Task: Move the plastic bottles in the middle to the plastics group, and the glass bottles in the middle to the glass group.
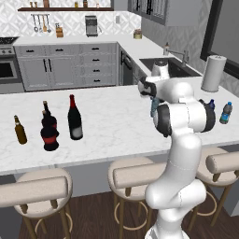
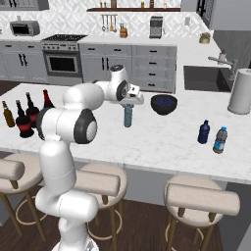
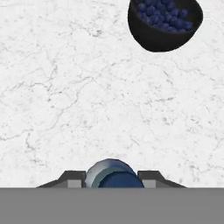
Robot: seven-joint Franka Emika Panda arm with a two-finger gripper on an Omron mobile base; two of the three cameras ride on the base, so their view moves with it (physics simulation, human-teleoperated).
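My gripper (image 2: 128, 104) is shut on the top of the small light-blue plastic bottle (image 2: 128, 116), which hangs upright at the middle of the white marble counter (image 2: 162, 142); I cannot tell if its base touches the marble. In the hand view the bottle's dark cap (image 3: 116, 177) sits between the fingertips. The plastics group, a dark-blue bottle (image 2: 203, 132) and a clear bluish one (image 2: 220, 139), stands to the right. At the left stand the tall wine bottle (image 1: 74, 119), two squat dark bottles (image 1: 49, 131) and a small amber bottle (image 1: 19, 130).
A dark bowl of blueberries (image 2: 163, 104) sits just right of the held bottle. A paper towel roll (image 2: 240, 91) stands by the sink (image 2: 203, 78) at the far right. Stools (image 2: 98, 184) line the counter's near edge.
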